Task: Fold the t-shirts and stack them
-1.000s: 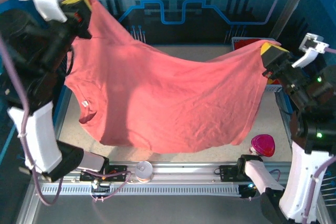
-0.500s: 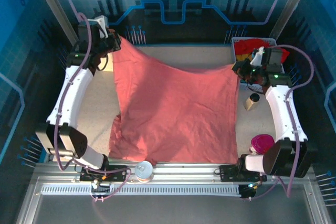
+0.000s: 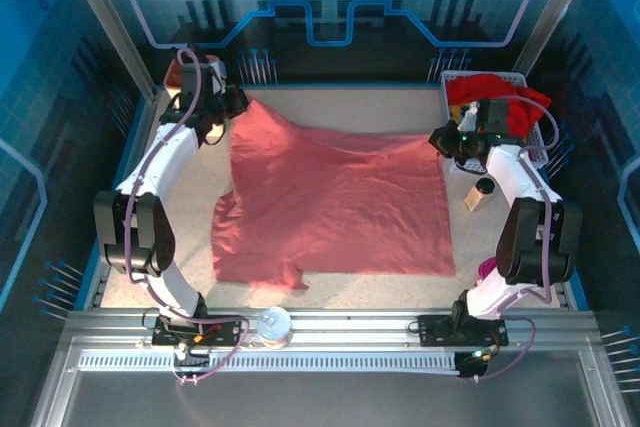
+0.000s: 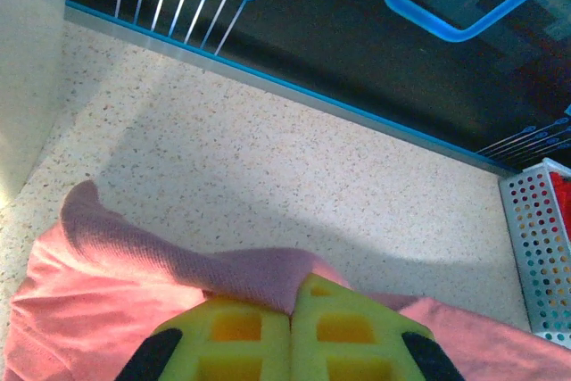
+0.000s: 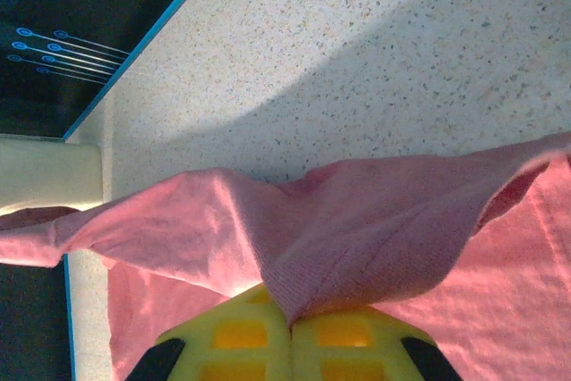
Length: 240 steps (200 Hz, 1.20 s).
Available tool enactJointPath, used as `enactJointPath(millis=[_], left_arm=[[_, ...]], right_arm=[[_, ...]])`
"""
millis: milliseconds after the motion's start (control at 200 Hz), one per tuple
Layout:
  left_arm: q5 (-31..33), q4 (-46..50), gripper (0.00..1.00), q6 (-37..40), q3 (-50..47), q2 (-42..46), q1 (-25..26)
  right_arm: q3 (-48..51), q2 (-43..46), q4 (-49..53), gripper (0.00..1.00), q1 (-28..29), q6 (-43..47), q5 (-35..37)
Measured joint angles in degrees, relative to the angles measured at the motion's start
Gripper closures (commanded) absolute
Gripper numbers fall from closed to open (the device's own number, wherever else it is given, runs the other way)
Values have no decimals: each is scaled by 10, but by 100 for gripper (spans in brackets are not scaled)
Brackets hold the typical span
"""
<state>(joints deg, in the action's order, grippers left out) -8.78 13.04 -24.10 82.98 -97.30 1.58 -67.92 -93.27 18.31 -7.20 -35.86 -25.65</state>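
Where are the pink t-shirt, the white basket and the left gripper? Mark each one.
pink t-shirt (image 3: 340,207), top view, middle of the spread cloth.
white basket (image 4: 535,247), left wrist view, its perforated side wall.
left gripper (image 4: 292,314), left wrist view, seam between its shut yellow pads.

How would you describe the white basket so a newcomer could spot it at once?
Look to the table's far right corner, just beyond the right gripper. There stands the white basket, its walls pierced with round holes and red cloth heaped inside. Unlike the pink t-shirt spread beside it, it is rigid and perforated.
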Motion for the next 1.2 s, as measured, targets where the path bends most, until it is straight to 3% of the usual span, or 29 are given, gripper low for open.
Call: enactJointPath(millis=[280,590,790,956,1201], left_arm=[[-3,29,100,2,2,34,0],[-3,111,100,32,118,188,0],[-3,139,100,51,190,311,0],[6,162,100,71,220,391,0],[20,188,100,90,246,420,0]], right_arm=[[19,37,-14,100,0,-1,-23],[-2,289,-12,100,22,7,12],[-65,391,20,100,24,33,56],[-126,432,55,100,24,49,77],[-165,473,90,100,24,51,77]])
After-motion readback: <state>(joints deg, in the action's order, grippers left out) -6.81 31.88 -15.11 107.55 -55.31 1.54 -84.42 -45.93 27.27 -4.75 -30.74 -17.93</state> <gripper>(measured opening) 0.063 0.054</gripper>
